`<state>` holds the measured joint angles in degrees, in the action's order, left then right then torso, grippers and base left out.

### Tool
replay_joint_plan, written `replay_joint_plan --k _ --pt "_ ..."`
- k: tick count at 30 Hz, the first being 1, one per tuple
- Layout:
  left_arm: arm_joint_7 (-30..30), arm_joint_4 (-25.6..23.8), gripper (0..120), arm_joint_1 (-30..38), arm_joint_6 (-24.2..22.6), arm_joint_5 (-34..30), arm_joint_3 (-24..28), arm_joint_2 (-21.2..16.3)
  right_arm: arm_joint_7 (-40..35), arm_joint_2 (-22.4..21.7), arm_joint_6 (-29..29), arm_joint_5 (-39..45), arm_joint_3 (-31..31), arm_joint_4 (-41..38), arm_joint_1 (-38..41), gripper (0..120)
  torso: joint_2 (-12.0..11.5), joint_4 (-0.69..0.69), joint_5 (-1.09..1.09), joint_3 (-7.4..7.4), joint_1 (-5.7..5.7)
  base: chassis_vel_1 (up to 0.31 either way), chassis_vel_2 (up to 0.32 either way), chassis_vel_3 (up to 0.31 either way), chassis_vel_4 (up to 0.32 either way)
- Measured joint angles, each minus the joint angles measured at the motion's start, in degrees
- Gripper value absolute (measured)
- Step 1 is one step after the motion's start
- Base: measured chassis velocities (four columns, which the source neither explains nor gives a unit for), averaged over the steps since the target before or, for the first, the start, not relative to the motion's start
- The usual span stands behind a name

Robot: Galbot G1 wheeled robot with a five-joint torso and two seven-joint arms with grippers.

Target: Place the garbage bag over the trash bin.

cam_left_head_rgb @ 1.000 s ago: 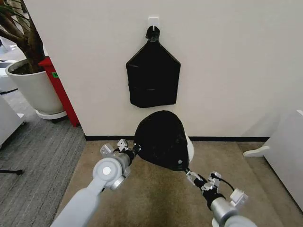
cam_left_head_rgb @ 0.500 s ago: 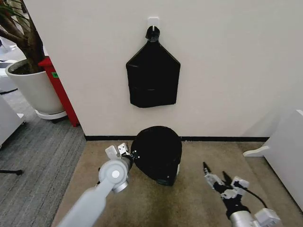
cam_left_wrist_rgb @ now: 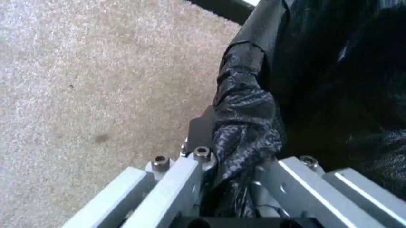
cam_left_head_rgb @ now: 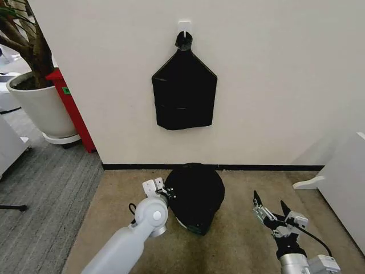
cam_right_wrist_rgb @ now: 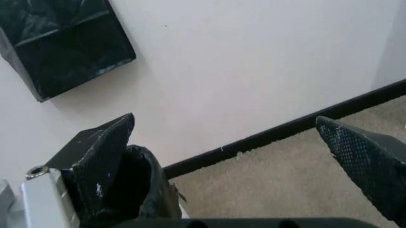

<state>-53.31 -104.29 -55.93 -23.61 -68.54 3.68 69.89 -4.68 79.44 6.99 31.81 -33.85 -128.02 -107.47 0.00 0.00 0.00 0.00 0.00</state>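
Observation:
The glossy black garbage bag [cam_left_head_rgb: 195, 191] is draped over the trash bin [cam_left_head_rgb: 193, 228], so only a sliver of the bin's pale base shows on the carpet by the wall. My left gripper [cam_left_head_rgb: 164, 190] is at the bag's left side, shut on a bunched fold of the bag [cam_left_wrist_rgb: 246, 137]. The fold is pinched between the left gripper's [cam_left_wrist_rgb: 236, 176] fingers. My right gripper [cam_left_head_rgb: 271, 207] hovers open to the right of the bin, apart from it. In the right wrist view the right gripper [cam_right_wrist_rgb: 225, 118] holds nothing, and the bag [cam_right_wrist_rgb: 144, 187] lies beyond one finger.
A flat black bundle of bags [cam_left_head_rgb: 184, 91] hangs from a wall hook above the bin. A large white plant pot [cam_left_head_rgb: 40, 105] and a red panel [cam_left_head_rgb: 71, 108] stand at the left. A white cabinet [cam_left_head_rgb: 345, 194] stands at the right. Beige carpet [cam_left_head_rgb: 239, 245] lies around the bin.
The right gripper drew away from the bin's side to the right and stayed open. The bin, first tilted, now stands lower and level, with the left gripper drawing the bag down over it.

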Motion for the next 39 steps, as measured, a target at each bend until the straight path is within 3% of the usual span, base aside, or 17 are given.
replay_joint_plan --k 5,9,11,12,17,21,30,39 --pt "-0.17 0.34 3 0.0 -0.62 0.17 0.0 0.15 -0.07 0.08 0.04 0.02 0.14 0.36 0.03 100 0.0 0.0 0.01 0.0 0.0 0.0 0.0 0.0 0.0" --pt "-0.45 0.32 15 0.02 -0.83 0.17 0.03 0.26 -0.09 0.01 0.09 0.02 0.25 0.48 0.07 100 0.0 0.0 0.0 -0.01 0.0 0.0 0.0 0.0 0.0" --pt "-0.68 -0.06 28 -0.22 -0.86 0.3 0.02 0.11 -0.13 -0.25 0.1 0.03 0.26 0.6 0.21 100 0.0 0.0 -0.01 0.0 0.0 0.0 0.0 0.0 0.0" --pt "-0.68 -0.06 28 -0.22 -0.86 0.3 0.02 0.11 -0.13 -0.25 0.1 0.03 0.26 0.6 0.21 100 0.0 0.0 -0.01 0.0 0.0 0.0 0.0 0.0 0.0" --pt "-1.52 -3.15 50 -1.18 -0.97 -0.27 -0.53 -1.1 -0.16 -0.65 0.04 0.07 0.61 0.57 0.44 100 0.0 0.0 0.0 0.0 0.0 0.0 0.0 0.0 0.0" --pt "-1.59 -4.45 59 -1.53 -0.97 -0.83 -1.28 -1.58 -0.18 -0.73 -0.04 -0.17 1.25 0.57 0.79 100 0.0 0.0 -0.01 0.0 0.0 0.0 0.0 0.0 0.0" --pt "2.13 -8.99 94 -3.23 0.73 -1.31 -3.75 -3.62 -0.67 -0.7 -0.47 -1.43 2.9 0.41 1.44 100 0.0 0.0 0.0 0.0 0.0 0.0 0.0 0.0 0.0" --pt "-0.13 -10.75 100 -4.56 -1.37 -3.12 -5.06 -3.84 -1.45 -1.0 -1.08 -1.48 2.89 -0.03 1.61 100 0.0 0.0 0.0 0.0 0.0 0.0 0.0 0.0 0.0"
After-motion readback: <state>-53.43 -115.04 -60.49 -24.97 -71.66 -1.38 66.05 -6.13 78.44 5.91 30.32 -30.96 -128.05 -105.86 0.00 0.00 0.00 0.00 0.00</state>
